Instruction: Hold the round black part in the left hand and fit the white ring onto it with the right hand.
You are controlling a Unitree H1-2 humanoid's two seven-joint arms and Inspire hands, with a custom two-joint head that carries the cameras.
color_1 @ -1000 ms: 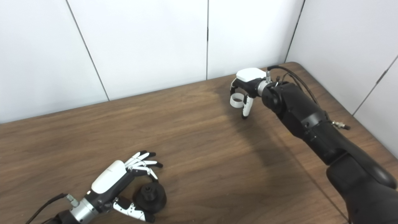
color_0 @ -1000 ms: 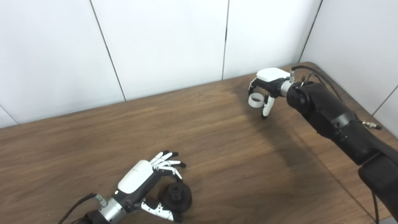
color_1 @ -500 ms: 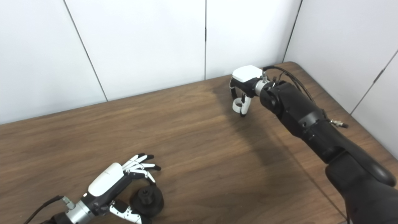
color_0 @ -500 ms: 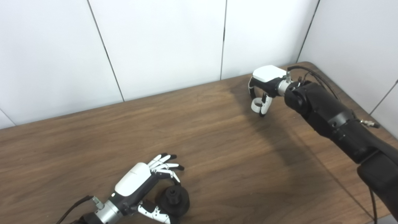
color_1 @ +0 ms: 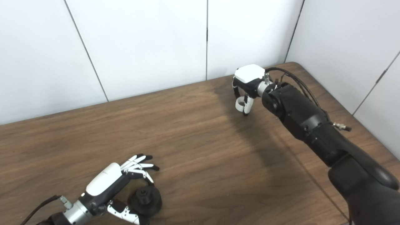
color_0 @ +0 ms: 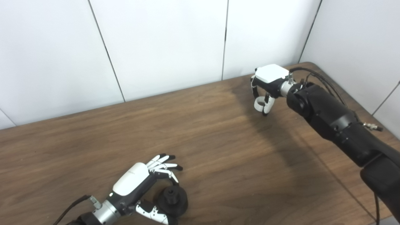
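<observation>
Right hand [color_0: 265,86] pinching white ring [color_0: 259,102] above wooden table [color_0: 218,150]; left hand [color_0: 137,184] loosely cupped around round black part [color_0: 172,200].

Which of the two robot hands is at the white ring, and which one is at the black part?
The right robot hand, far across the table, pinches the white ring; the left robot hand cups the round black part.

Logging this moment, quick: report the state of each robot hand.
Left robot hand: cupped around round black part, grasp not certain.
Right robot hand: pinching white ring.
</observation>
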